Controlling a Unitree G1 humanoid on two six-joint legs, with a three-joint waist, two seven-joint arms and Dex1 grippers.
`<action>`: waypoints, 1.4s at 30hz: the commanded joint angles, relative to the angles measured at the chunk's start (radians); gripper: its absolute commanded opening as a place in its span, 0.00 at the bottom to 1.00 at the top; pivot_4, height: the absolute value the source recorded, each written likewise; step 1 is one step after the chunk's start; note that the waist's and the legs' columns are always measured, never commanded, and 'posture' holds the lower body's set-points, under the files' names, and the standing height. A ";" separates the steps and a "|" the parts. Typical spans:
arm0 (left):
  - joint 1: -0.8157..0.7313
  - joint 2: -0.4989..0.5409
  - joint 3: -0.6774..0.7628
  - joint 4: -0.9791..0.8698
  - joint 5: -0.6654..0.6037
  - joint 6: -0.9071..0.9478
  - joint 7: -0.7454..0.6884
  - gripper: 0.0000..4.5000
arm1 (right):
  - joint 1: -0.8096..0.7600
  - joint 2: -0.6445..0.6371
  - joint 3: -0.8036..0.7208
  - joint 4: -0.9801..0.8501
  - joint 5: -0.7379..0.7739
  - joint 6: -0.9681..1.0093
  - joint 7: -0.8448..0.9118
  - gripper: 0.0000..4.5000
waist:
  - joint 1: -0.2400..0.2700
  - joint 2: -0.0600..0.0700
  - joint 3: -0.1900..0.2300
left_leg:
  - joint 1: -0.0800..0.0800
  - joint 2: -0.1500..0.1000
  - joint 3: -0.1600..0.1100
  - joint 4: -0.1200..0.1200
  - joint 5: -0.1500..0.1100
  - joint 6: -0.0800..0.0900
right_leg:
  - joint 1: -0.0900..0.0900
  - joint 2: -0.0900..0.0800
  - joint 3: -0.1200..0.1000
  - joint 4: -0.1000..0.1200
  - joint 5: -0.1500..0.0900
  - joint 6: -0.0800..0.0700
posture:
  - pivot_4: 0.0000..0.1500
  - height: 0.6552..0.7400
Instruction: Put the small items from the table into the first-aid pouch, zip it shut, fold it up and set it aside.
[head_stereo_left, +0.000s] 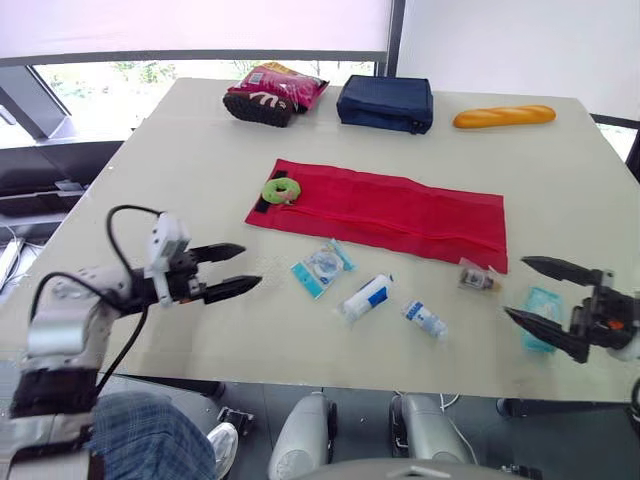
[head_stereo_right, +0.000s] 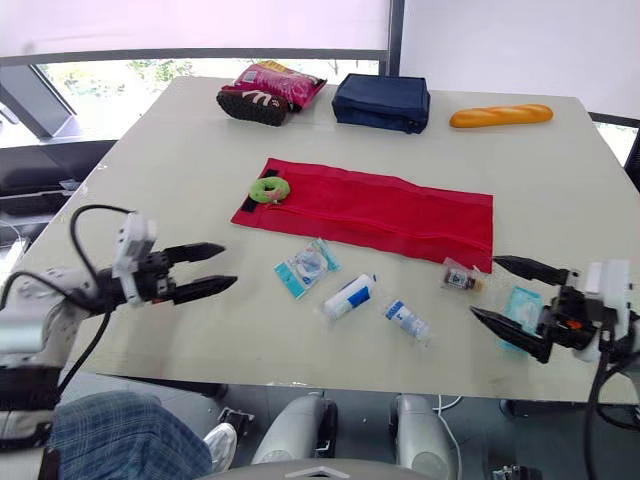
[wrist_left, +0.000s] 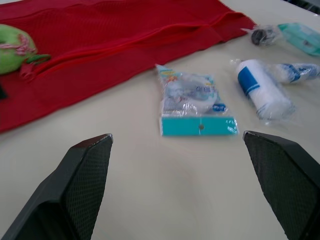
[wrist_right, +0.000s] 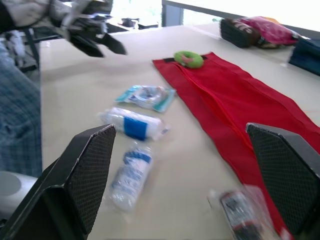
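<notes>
Your left gripper (head_stereo_left: 250, 265) and right gripper (head_stereo_left: 515, 287) hover spread wide, holding nothing, at 8 and 4 o'clock on the pale counter (head_stereo_left: 180, 170). You have the red first-aid pouch (head_stereo_left: 400, 212) lying flat at centre (small packets (head_stereo_left: 322, 266) strewn toward 6 o'clock); a window (head_stereo_left: 120, 80) runs along 12 o'clock.

"What are its hands like?"

"Two black tapered fingers (wrist_left: 86, 180) each, with a fine cross-hatched grain on the inner faces. The left gripper (head_stereo_left: 250, 266) has a white boxy module (head_stereo_left: 167, 240) at the wrist, and a black cable (head_stereo_left: 113, 228) loops over a silver-grey forearm (head_stereo_left: 62, 318)."

"And the right gripper (head_stereo_left: 515, 287)?"

"Same black fingers, a dark housing with a small orange-red mark (head_stereo_left: 617, 324), and a white casing (head_stereo_right: 612, 285) behind."
</notes>
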 joint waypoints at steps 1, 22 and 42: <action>-0.114 -0.029 -0.080 0.076 0.032 0.045 -0.030 1.00 | -0.007 0.012 0.016 -0.085 0.023 -0.002 -0.029 0.99 | 0.001 0.000 0.000 | 0.000 0.000 0.000 0.000 0.000 0.000 | 0.000 0.000 0.000 0.000 0.001 0.002 | 1.00 0.72; -0.449 -0.187 -0.276 0.455 0.177 0.158 -0.244 0.03 | -0.100 0.049 0.165 -0.250 -0.002 0.020 -0.231 1.00 | -0.007 -0.002 0.001 | -0.002 -0.001 -0.002 0.002 0.000 0.001 | 0.000 0.002 0.001 0.001 0.002 0.002 | 1.00 0.72; -0.206 -0.452 0.296 -0.415 -0.445 0.736 0.472 0.03 | -0.412 0.133 0.369 -0.220 0.246 0.574 -0.717 1.00 | -0.020 -0.003 0.001 | -0.002 -0.001 -0.004 0.003 0.000 0.000 | 0.000 -0.004 0.000 0.003 0.004 -0.001 | 1.00 0.72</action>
